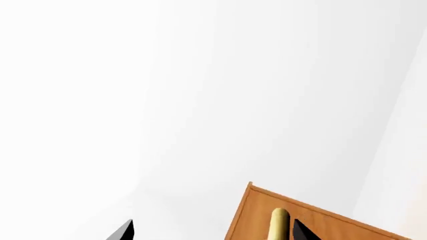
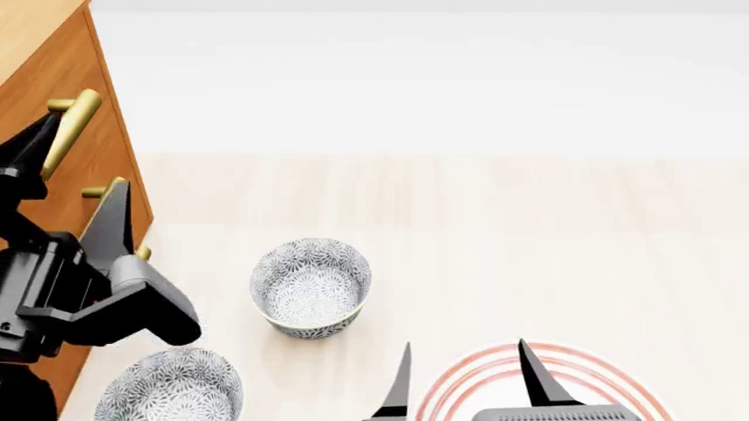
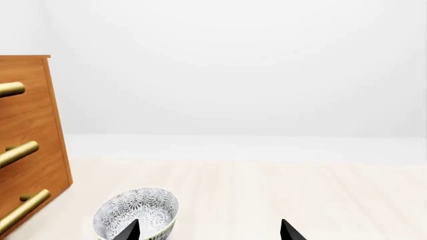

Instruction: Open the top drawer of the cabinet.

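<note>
The orange-brown cabinet stands at the left of the head view. Its top drawer looks shut, and its brass bar handle sticks out from the front. My left gripper is open at the cabinet front. In the left wrist view the top handle lies between the open jaws of the left gripper, close to one black finger and far from the other. My right gripper is open and empty, low over the floor, away from the cabinet.
A lower drawer handle sits just under the top one. Two patterned bowls stand on the pale wood floor near the cabinet. A red-ringed plate lies under my right gripper. White wall behind.
</note>
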Controlling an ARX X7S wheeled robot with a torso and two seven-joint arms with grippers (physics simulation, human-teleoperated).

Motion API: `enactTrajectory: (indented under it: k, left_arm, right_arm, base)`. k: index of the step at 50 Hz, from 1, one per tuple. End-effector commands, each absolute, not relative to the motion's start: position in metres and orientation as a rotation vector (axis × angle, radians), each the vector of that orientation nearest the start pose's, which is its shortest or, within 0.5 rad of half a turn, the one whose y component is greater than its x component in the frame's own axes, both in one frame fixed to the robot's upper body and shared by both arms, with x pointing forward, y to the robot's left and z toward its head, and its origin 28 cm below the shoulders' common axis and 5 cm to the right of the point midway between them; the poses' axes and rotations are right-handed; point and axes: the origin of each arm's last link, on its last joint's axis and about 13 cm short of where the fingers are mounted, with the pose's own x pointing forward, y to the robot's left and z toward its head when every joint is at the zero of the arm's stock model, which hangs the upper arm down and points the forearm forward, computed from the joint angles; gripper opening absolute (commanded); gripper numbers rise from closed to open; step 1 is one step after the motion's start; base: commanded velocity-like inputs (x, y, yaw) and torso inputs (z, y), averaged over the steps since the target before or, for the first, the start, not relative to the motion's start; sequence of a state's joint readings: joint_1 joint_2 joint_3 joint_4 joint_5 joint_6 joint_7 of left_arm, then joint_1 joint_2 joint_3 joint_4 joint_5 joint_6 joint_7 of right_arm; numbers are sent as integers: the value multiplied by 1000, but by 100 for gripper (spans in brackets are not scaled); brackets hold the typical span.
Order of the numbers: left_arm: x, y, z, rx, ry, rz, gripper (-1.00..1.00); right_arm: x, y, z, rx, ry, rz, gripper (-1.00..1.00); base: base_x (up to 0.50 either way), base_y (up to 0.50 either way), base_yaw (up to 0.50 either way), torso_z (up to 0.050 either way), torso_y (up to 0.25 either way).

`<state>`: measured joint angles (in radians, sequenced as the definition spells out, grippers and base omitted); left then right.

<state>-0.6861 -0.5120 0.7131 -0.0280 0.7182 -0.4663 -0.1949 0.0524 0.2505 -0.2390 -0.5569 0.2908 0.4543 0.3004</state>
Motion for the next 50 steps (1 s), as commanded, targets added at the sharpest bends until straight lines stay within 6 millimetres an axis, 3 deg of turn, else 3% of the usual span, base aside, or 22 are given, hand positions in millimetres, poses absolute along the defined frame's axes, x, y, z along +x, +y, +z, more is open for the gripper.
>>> enactTrajectory:
  k: [1, 19, 50]
  left_arm:
    - [358, 269, 160, 1423, -320, 207, 100]
    - [381, 287, 142, 1454, -218, 231, 100]
    - [389, 309, 118, 1567, -126, 281, 100]
  right_arm:
    - [199, -84, 99, 23, -69, 78, 100]
    - [202, -83, 97, 32, -65, 87, 100]
    - [201, -83, 97, 41, -65, 94, 100]
  base:
    - [0, 0, 0, 0, 0]
    - [0, 0, 0, 0, 0]
    - [0, 0, 0, 0, 0]
